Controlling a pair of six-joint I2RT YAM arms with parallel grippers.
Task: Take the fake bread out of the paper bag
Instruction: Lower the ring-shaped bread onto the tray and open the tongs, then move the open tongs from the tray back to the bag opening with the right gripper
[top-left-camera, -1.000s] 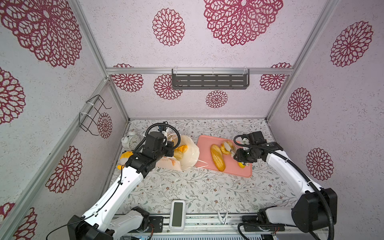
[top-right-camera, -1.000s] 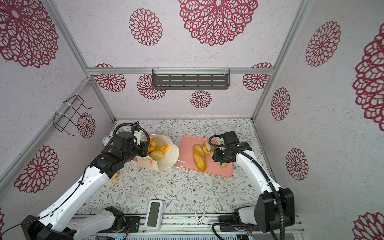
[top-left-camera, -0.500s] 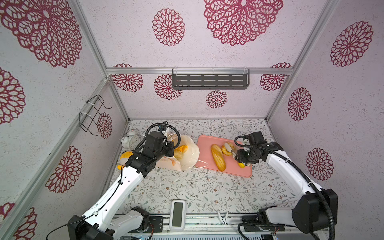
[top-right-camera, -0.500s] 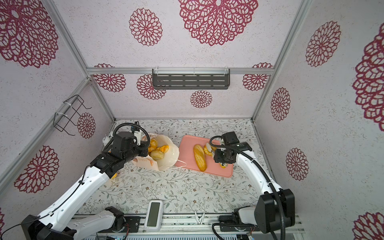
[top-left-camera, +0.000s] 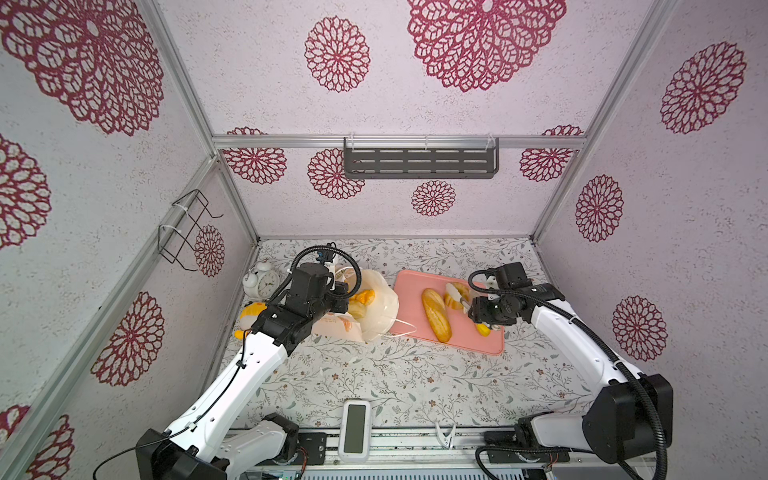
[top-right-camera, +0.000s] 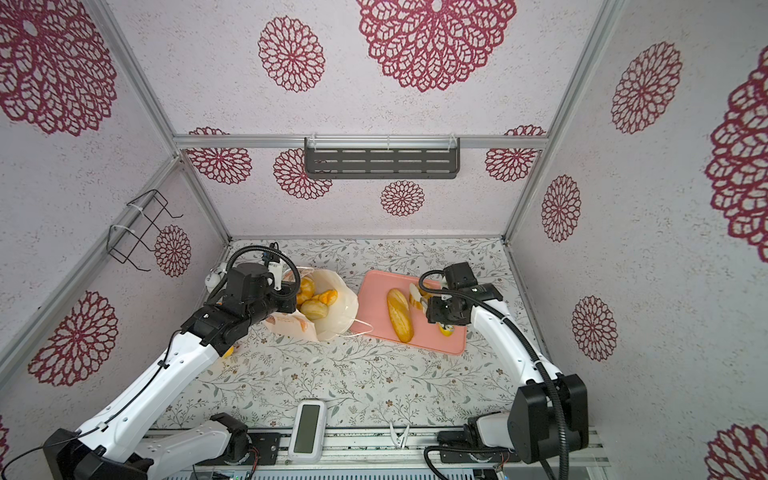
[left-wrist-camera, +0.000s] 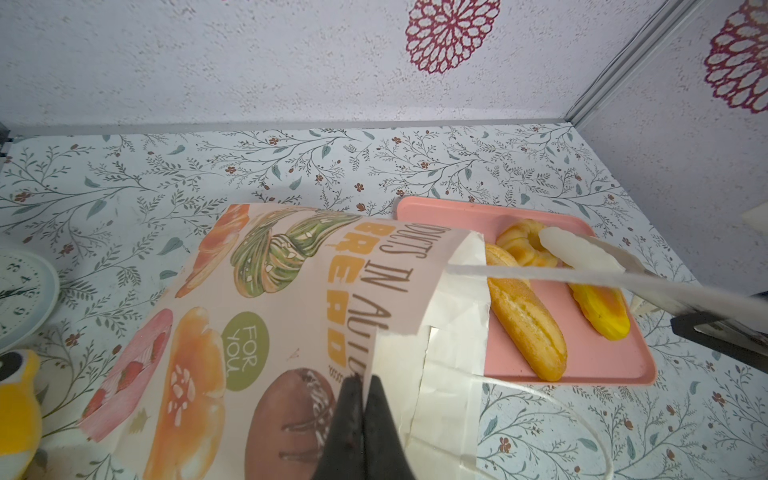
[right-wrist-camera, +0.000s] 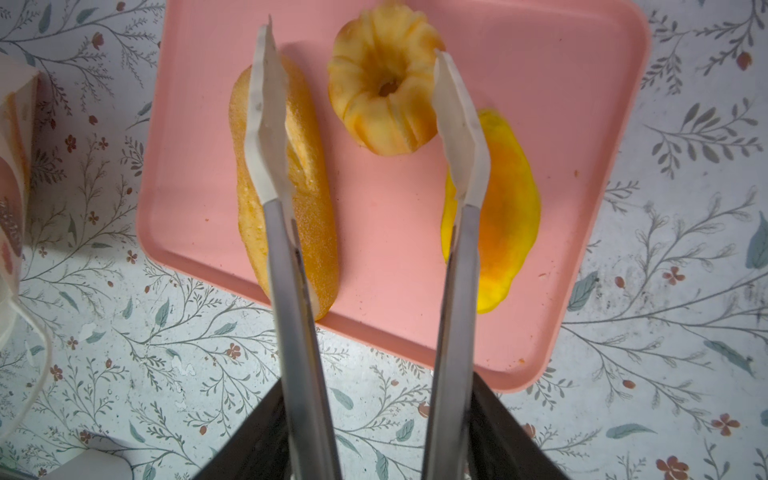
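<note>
Tongs (right-wrist-camera: 291, 291) spread wider over ring bun (right-wrist-camera: 374, 124); paper bag (left-wrist-camera: 270, 311) on floral tabletop (left-wrist-camera: 249, 158).

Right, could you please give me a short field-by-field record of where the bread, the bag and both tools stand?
pink tray: holds baguette, fluted ring bun, yellow roll
paper bag: beside the tray, mouth open
inside bag: at least three breads show in a top view
left tool: shut on the bag's rim
right tool: grips tongs, whose tips are apart over the tray and hold nothing
</note>
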